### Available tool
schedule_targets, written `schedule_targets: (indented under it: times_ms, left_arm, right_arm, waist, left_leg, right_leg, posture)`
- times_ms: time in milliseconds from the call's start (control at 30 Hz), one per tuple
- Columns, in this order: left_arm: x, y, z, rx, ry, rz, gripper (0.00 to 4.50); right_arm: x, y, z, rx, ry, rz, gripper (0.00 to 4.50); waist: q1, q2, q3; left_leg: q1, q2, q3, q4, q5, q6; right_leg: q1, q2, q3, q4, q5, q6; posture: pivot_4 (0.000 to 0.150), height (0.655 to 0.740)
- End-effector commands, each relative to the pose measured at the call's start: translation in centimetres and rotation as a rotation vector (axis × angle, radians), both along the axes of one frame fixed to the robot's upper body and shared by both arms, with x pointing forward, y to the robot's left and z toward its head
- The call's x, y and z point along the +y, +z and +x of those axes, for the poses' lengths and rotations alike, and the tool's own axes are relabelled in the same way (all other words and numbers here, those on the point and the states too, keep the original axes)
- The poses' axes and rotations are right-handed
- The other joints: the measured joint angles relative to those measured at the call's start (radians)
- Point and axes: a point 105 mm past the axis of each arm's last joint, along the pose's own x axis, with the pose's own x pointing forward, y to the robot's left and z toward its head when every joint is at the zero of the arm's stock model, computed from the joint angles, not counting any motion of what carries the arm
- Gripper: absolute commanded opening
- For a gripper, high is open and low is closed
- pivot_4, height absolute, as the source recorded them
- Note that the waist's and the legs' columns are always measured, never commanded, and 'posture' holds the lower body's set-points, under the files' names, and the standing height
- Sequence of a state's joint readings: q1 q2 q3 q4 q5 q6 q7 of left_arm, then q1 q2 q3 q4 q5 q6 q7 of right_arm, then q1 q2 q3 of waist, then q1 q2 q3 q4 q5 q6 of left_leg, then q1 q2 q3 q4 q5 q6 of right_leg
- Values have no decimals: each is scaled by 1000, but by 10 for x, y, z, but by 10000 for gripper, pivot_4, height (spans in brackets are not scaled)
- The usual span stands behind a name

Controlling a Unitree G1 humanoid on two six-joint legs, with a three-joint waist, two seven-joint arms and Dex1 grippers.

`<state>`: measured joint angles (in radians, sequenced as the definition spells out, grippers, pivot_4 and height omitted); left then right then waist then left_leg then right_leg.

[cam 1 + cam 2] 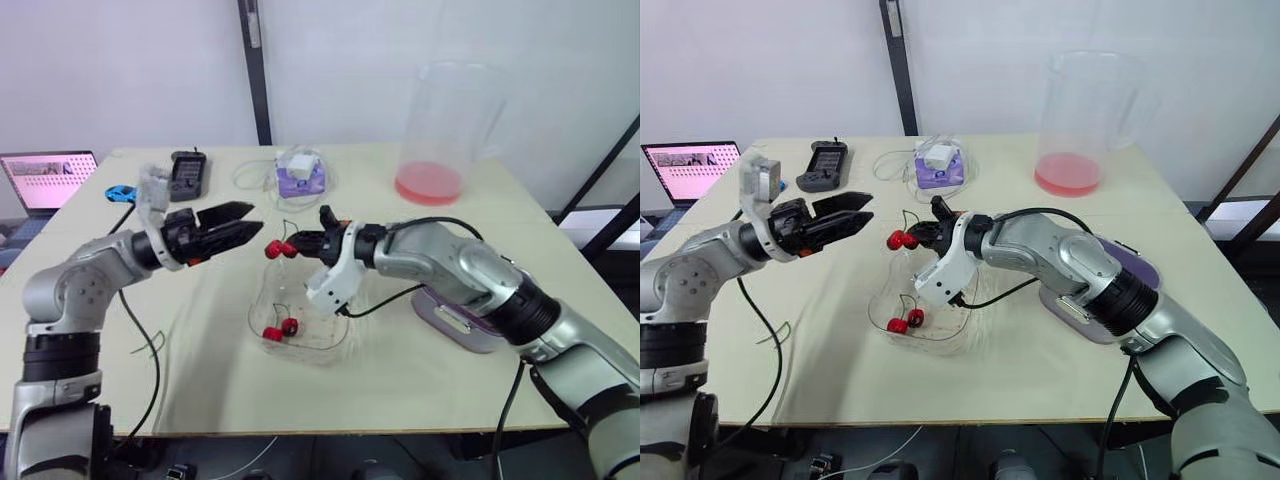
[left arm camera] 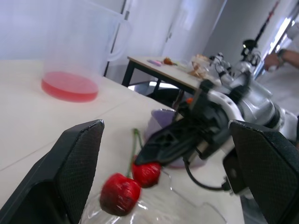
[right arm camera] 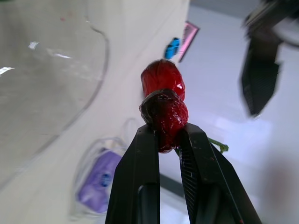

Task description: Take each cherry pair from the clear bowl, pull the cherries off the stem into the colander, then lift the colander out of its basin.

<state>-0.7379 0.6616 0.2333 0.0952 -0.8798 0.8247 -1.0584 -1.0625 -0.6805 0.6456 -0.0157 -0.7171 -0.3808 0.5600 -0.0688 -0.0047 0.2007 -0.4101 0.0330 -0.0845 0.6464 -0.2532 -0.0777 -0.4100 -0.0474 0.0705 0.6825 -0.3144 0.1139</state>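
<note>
The right hand [image 3: 166, 134] is clamped narrow on a cherry pair [image 1: 278, 248], which juts past its tips above the bowl [image 1: 310, 348]. The left hand [image 1: 256, 220] is spread wide just in front of the fruit. The colander [image 1: 462, 325] lies back under the right forearm, well apart from both hands' tips, so I judge the pair should be carried over it before any pull, or the fruit will drop into the bowl. The left hand should then close on the free cherry's body, not the stem, and draw straight away while the right hand holds firm.
</note>
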Motion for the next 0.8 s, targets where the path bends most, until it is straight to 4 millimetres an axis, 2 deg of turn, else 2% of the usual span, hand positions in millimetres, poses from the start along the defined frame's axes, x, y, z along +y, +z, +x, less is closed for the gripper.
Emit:
schedule_targets:
  times_ms: [33, 267, 500, 600, 800]
  left_arm:
    - [-8, 7, 3, -25, 4, 50, 45000]
    - [-26, 10, 14, -41, 23, 80, 45000]
    - [-34, 12, 14, -49, 4, 40, 45000]
    - [-35, 12, 16, -43, 3, 32, 36827]
    - [-37, 14, 18, -30, -2, 9, 5013]
  right_arm:
    - [3, 18, -5, -76, 37, 53, 5274]
    - [8, 23, -9, -95, 43, 63, 5274]
    - [9, 32, -7, -99, 23, 93, 5274]
    - [9, 34, -7, -99, 21, 96, 4948]
    - [7, 32, -5, -85, 3, 77, 4948]
  waist:
    - [0, 0, 0]
    - [1, 0, 0]
    - [-1, 0, 0]
    - [-1, 0, 0]
    - [0, 0, 0]
  left_leg:
    - [0, 0, 0, 0, 0, 0]
    - [0, 0, 0, 0, 1, -2]
    - [0, 0, 0, 0, 1, -2]
    - [0, 0, 0, 0, 1, -2]
    - [0, 0, 0, 0, 1, -2]
  right_leg:
    - [0, 0, 0, 0, 0, 0]
    - [0, 0, 0, 0, 0, 0]
    - [0, 0, 0, 0, 0, 0]
    - [0, 0, 0, 0, 0, 0]
    - [1, -1, 0, 0, 0, 0]
  posture:
    - [1500, 7332]
    - [1500, 7332]
    - [1500, 7332]
    - [1500, 7332]
    - [1500, 7332]
